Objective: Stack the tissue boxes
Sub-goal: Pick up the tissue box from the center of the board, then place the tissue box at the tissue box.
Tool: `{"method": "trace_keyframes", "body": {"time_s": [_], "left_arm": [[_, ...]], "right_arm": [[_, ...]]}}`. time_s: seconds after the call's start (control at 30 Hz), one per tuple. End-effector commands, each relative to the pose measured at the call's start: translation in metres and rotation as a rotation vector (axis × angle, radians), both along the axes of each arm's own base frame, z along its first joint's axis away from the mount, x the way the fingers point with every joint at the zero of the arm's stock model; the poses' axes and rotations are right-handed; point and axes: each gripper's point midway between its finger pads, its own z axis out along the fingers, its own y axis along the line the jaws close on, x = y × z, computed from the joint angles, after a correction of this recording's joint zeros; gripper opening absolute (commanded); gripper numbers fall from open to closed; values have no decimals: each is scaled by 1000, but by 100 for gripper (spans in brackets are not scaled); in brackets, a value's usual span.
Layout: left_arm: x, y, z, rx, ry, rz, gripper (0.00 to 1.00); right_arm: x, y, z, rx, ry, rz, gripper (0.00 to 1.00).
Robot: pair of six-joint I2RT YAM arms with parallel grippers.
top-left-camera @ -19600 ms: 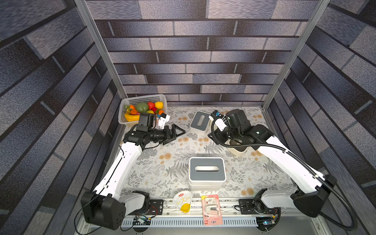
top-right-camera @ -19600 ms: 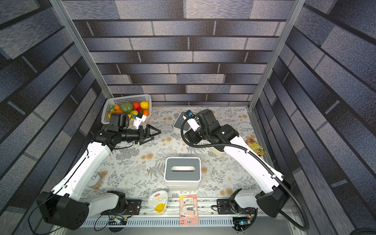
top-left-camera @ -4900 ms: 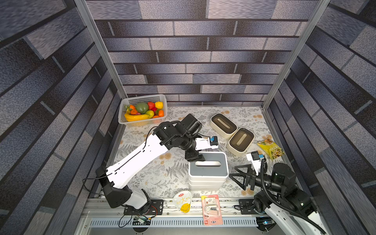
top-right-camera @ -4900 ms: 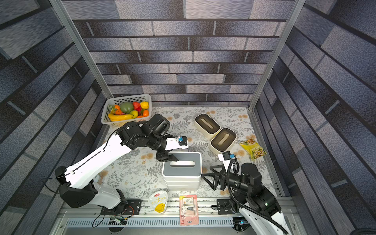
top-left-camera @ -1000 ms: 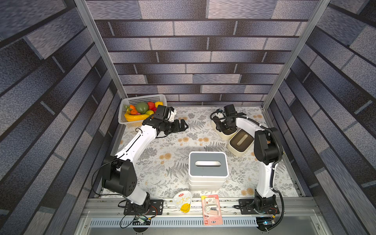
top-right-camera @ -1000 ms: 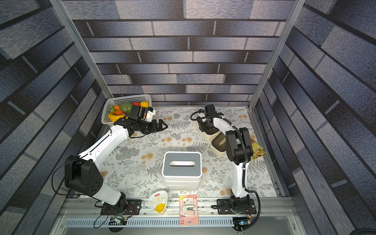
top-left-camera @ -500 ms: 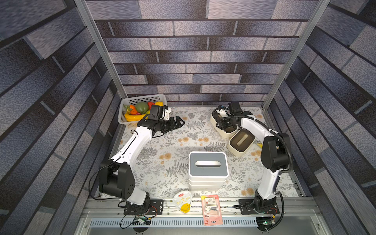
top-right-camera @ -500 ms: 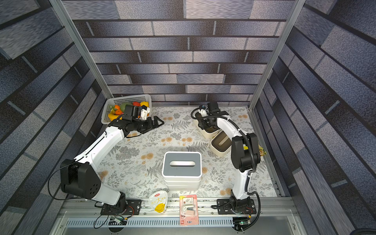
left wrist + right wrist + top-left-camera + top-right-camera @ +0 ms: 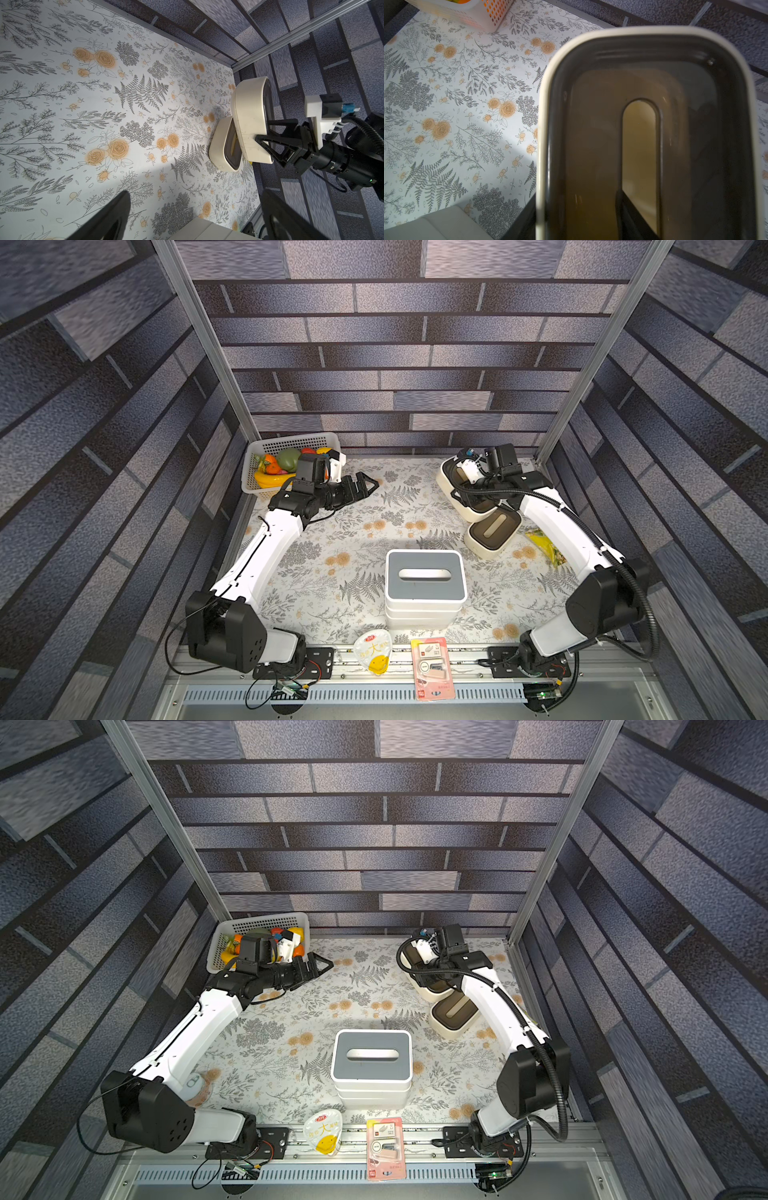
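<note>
Right gripper (image 9: 264, 129) pinching a tilted brown box (image 9: 250, 116)

One finger goes through the lid slot and the other sits outside the long side wall. The box is at the back right, raised over the second brown box (image 9: 492, 531). Such a side-only hold may let it swing, slip or clip that neighbour. The lid tips toward its gripper, and the long axis runs diagonally from back to front right. Left gripper (image 9: 368, 485) is spread and empty, well apart from the grey stack (image 9: 424, 580)

Grey-lidded stack (image 9: 424, 580) central; brown-lidded box (image 9: 249, 120) aloft beside its twin (image 9: 492, 531)

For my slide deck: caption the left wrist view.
Right gripper holds a tipped, dark-lidded cream tissue box beside a second box lying flat.
</note>
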Motion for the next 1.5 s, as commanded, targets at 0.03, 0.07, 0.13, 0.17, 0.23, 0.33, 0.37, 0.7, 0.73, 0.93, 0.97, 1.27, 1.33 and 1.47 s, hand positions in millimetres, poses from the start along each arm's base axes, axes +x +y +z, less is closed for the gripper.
{"method": "trace_keyframes", "body": {"time_s": [0.03, 0.07, 0.13, 0.17, 0.23, 0.33, 0.37, 0.7, 0.73, 0.93, 0.97, 1.27, 1.33, 1.47], "left_arm": [[-19, -10, 24, -16, -35, -47, 100], [-24, -11, 28, -4, -39, -50, 100], [-35, -16, 33, 24, -52, -56, 100], [-42, -19, 38, 30, -60, -64, 100], [-55, -23, 46, 16, -76, -82, 100], [-73, -23, 53, -29, -98, -103, 100], [-79, -23, 54, -41, -111, -117, 100], [-136, -28, 41, -104, -152, -325, 100], [-141, -28, 36, -108, -140, -338, 100], [-164, -30, 34, -176, -109, -391, 100], [-171, -32, 37, -198, -106, -414, 100], [-204, -24, 43, -216, -86, -450, 100], [-211, -20, 41, -216, -79, -442, 100], [-225, -14, 34, -205, -49, -429, 100]], "right_arm": [[-20, -9, 21, -18, -32, 1, 42], [-24, -9, 26, -17, -38, 7, 42], [-31, -10, 35, -13, -47, 21, 42], [-35, -11, 40, -10, -49, 26, 42], [-43, -10, 48, -5, -58, 45, 42], [-54, -10, 57, 0, -82, 78, 42], [-56, -11, 60, 1, -92, 82, 43], [-85, -1, 94, 100, -129, 145, 42], [-87, 0, 97, 104, -133, 145, 42], [-104, 4, 111, 132, -157, 178, 42], [-108, 7, 112, 138, -153, 197, 42], [-140, 29, 128, 184, -162, 332, 41], [-148, 35, 134, 200, -166, 366, 41], [-164, 48, 144, 216, -159, 444, 41]]}}
